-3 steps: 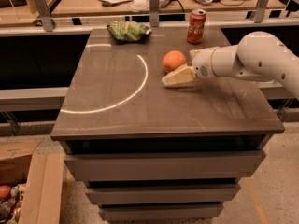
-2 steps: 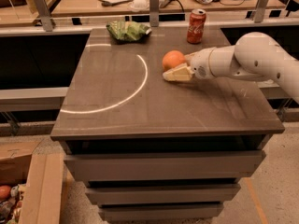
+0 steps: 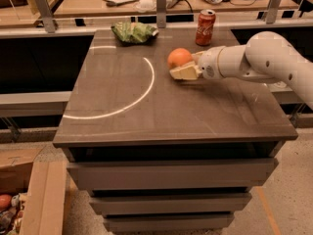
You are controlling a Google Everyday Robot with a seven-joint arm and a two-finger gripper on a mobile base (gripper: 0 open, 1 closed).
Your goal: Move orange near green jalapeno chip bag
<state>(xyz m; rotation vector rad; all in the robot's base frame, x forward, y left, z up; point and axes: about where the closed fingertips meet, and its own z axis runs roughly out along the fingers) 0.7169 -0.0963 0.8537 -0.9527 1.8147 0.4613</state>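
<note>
The orange [image 3: 178,57] is at the back right of the dark table [image 3: 161,116]. My gripper [image 3: 183,65] reaches in from the right on the white arm and is shut on the orange. One pale finger [image 3: 182,73] lies along the orange's near side, and the other is mostly hidden behind the fruit. The green jalapeno chip bag [image 3: 133,32] lies crumpled at the table's back edge, left of the orange and well apart from it.
A red cola can [image 3: 205,27] stands upright at the back edge, just behind my gripper. A bright curved light mark [image 3: 146,84] crosses the tabletop. A railing with posts [image 3: 161,6] runs behind the table. Cardboard boxes [image 3: 29,199] sit on the floor at lower left.
My gripper and the orange have shifted together slightly left and toward the back of the table. The chip bag and cola can have not moved.
</note>
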